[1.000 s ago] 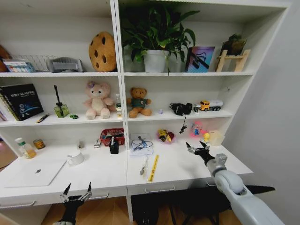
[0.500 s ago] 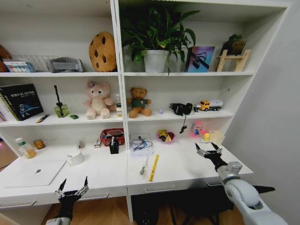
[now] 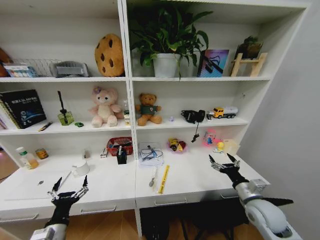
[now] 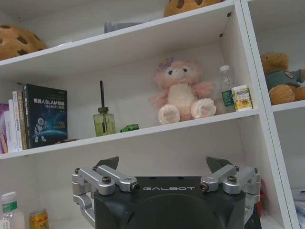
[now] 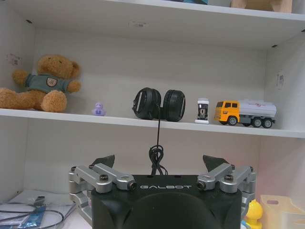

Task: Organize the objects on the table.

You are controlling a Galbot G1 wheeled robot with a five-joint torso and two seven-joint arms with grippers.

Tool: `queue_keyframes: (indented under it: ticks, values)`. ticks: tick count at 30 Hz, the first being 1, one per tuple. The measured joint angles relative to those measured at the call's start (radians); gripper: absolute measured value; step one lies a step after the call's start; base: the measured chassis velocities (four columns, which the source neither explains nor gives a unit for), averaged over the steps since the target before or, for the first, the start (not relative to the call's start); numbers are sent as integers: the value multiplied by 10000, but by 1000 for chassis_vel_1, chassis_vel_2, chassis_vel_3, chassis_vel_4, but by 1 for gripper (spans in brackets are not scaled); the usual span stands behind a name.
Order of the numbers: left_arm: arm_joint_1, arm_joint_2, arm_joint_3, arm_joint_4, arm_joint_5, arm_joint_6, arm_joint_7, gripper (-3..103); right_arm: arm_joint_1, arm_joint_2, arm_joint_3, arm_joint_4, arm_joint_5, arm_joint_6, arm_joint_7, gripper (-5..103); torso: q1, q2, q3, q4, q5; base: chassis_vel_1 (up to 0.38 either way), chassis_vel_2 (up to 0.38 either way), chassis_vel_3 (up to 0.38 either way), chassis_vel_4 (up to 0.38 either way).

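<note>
Left gripper [image 3: 68, 189]: jaws spread wide, empty, above the table's [image 3: 112, 186] front edge, beside the laptop [image 3: 27, 186].
Right gripper [image 3: 224, 163]: jaws spread, empty, over the table's right end.
Metal utensil [image 3: 153, 176]: lying mid-table beside a yellow ruler [image 3: 163, 179].

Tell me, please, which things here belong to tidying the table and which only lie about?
Job: laptop, yellow ruler, bottle, white mug, all on the table.
Lying about, on shelves: pink plush, teddy bear, cookie cushion, toy truck.
</note>
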Motion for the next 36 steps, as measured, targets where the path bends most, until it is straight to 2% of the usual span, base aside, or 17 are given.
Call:
queue_keyframes:
  ticks: [6, 8, 9, 11, 12, 14, 18, 21, 28, 36]
  values:
    - [127, 59, -197, -299, 229, 171, 2, 100, -106, 22, 85, 161, 0, 1, 8, 100, 0, 0, -1, -3, 0, 0, 0, 0, 0]
    - [314, 106, -440, -542, 286, 532, 364, 100, -140, 33, 85, 198, -37, 18, 11, 100, 0, 1, 0, -3, 0, 0, 0, 0, 0]
    - [314, 106, -440, -542, 286, 532, 364, 100, -140, 33, 85, 198, -37, 18, 11, 100, 0, 1, 0, -3, 0, 0, 0, 0, 0]
    - [637, 113, -816, -913, 32, 1564, 847, 100, -186, 33, 88, 258, -37, 23, 3, 100, 0, 0, 0, -3, 2, 0, 0, 0, 0]
    - [637, 113, -816, -913, 32, 1564, 847, 100, -186, 33, 88, 258, -37, 23, 3, 100, 0, 0, 0, -3, 2, 0, 0, 0, 0]
    - [811, 137, -1014, -1191, -344, 2359, 970, 100, -220, 40, 93, 274, -34, 31, -16, 100, 0, 1, -1, 0, 1, 0, 0, 0, 0]
    - [819, 183, -1138, -1292, -486, 2718, 986, 100, -253, 66, 97, 274, -35, 43, -31, 100, 0, 1, -1, -5, 2, 0, 0, 0, 0]
    - [902, 276, -1220, -1510, -1013, 3464, 846, 100, -303, 130, 97, 274, -55, 65, -47, 100, 0, 0, 0, -2, 1, 0, 0, 0, 0]
    - [930, 465, -1371, -1869, -1799, 4077, 412, 100, -320, 150, 67, 349, -69, 70, -49, 100, 0, 0, 0, -1, 0, 0, 0, 0, 0]
    - [868, 573, -1540, -1989, -1986, 4208, 310, 100, -311, 160, 15, 448, -176, -63, -14, 100, 0, 0, 0, -2, 0, 0, 0, 0, 0]
